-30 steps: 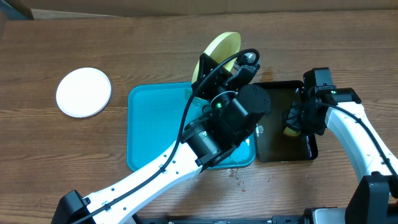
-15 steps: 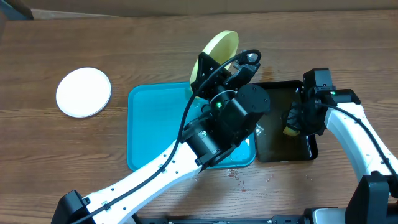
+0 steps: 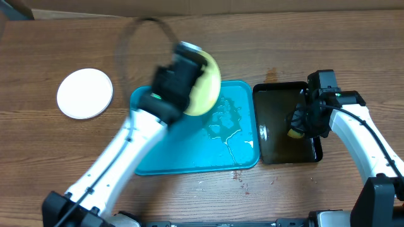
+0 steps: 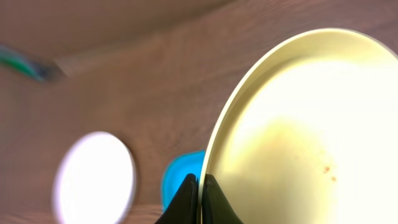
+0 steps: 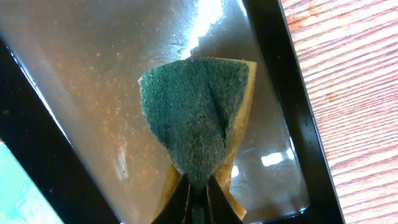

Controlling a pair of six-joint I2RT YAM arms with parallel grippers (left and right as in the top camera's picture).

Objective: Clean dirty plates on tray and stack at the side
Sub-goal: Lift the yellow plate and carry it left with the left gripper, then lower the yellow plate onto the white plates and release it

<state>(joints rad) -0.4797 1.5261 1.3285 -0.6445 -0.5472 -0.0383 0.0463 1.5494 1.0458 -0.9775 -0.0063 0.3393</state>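
My left gripper [image 4: 200,200] is shut on the rim of the pale yellow-green plate [image 4: 298,137] and holds it tilted above the turquoise tray [image 3: 189,151]; the plate also shows in the overhead view [image 3: 205,91], blurred by motion. A few tiny reddish specks remain on its face. A white plate [image 3: 84,93] lies on the table left of the tray, also in the left wrist view [image 4: 93,177]. My right gripper [image 5: 198,198] is shut on a green-and-yellow sponge [image 5: 199,118] over the black tray [image 3: 284,123]. The tray holds no plate; a third plate is not in view.
A puddle of water [image 3: 227,126] lies on the turquoise tray's right part. The black tray [image 5: 273,62] holds cloudy water. Small drops and crumbs [image 3: 240,176] lie on the wood table in front of the trays.
My left arm has swung left from the black tray's edge, carrying the yellow-green plate over the turquoise tray's back. The right arm has not moved.
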